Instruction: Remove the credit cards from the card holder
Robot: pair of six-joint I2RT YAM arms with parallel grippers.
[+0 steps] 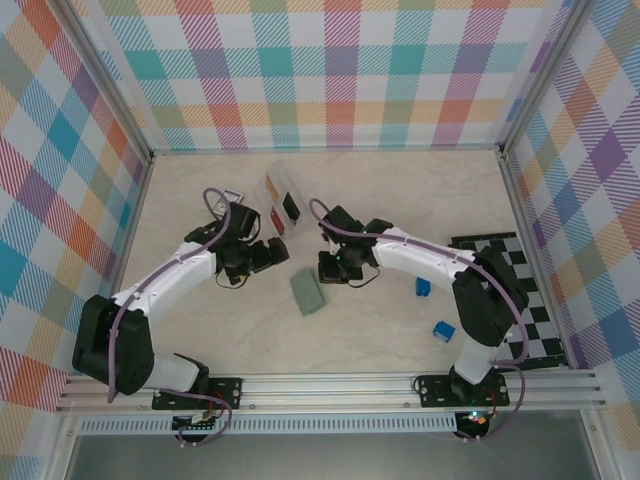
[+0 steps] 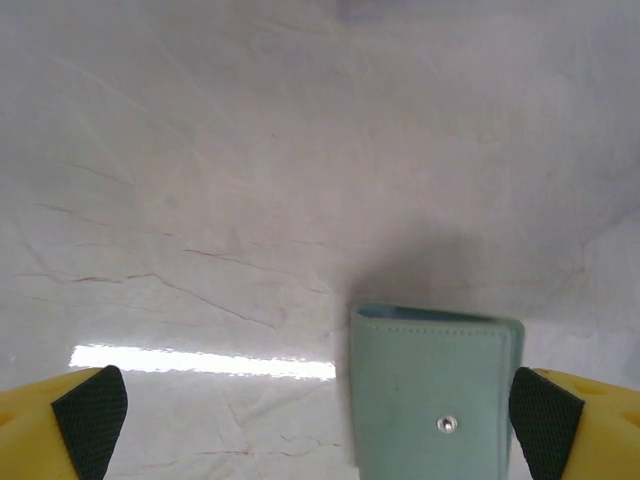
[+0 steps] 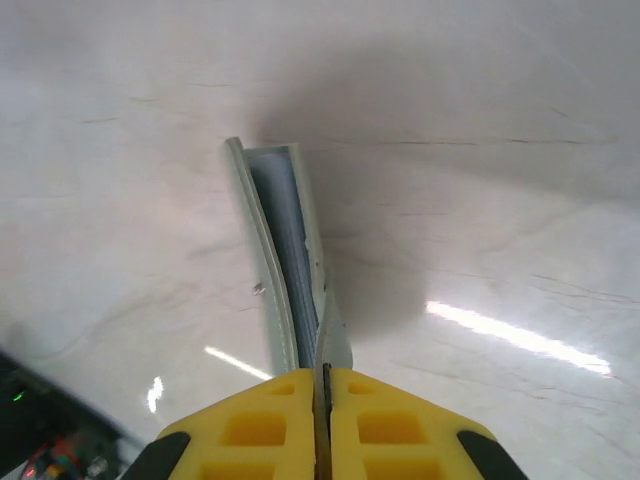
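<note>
the table [image 1: 400,200] bears the card holder [image 1: 308,291] between the two arms, near both. the right arm looks to be the one in contact. from the right gripper [image 3: 322,375] the holder's long axis runs straight ahead of the jaws. it gapes slightly, its pale blue inside turned back toward them. those jaws are pressed together and appear to nip one flap's edge. the left gripper [image 2: 318,415] has its jaws spread wide, the holder lying between them beside the right-hand pad [image 2: 545,425], its snap stud [image 2: 447,424] facing up. whether credit cards sit inside cannot be told.
</note>
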